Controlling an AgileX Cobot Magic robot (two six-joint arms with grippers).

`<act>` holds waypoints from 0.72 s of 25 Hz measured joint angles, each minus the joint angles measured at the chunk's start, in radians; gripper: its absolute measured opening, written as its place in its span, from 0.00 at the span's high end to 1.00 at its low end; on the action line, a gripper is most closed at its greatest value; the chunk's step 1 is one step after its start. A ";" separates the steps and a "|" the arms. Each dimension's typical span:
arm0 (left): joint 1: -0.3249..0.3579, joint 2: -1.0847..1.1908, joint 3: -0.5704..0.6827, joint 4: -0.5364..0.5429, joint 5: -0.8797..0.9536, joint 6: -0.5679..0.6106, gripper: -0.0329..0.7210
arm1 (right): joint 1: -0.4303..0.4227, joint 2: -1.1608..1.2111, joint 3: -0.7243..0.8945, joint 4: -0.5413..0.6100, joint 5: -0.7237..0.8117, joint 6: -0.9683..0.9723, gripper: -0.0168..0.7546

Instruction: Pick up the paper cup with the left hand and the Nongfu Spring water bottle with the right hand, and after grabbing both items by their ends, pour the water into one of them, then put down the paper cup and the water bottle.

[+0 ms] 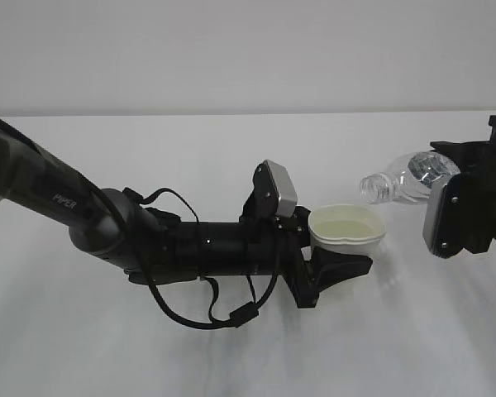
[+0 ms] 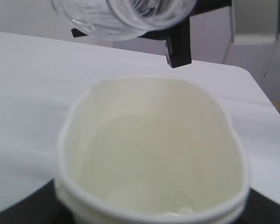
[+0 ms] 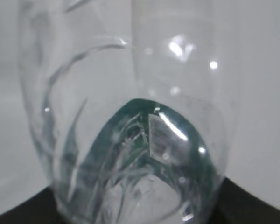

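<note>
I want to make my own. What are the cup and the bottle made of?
The cup looks like matte cream paper: thin rolled rim, squashed oval. The bottle looks like clear shiny plastic: ribbed, see-through, with bright glints.

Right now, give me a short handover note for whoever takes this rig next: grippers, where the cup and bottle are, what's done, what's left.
Left gripper: shut on the paper cup, held upright above the table; the grip squeezes its rim oval.
Right gripper: shut on the Nongfu Spring water bottle, tipped nearly flat, its open mouth toward the cup but up and to the side of it.
Done: both picked up; the cup holds liquid, so water seems poured. No stream visible.
Left: check whether the bottle is empty (cannot tell), right it, then set down cup and bottle.
</note>
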 joint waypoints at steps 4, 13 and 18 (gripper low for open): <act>0.000 0.000 0.000 0.000 0.000 0.000 0.39 | 0.000 0.000 0.000 0.000 0.000 0.070 0.49; 0.000 0.000 0.000 -0.016 0.000 0.000 0.39 | 0.000 0.000 0.000 0.000 0.000 0.325 0.49; 0.000 0.000 0.000 -0.036 0.000 0.000 0.39 | 0.000 0.000 0.000 0.000 -0.041 0.532 0.49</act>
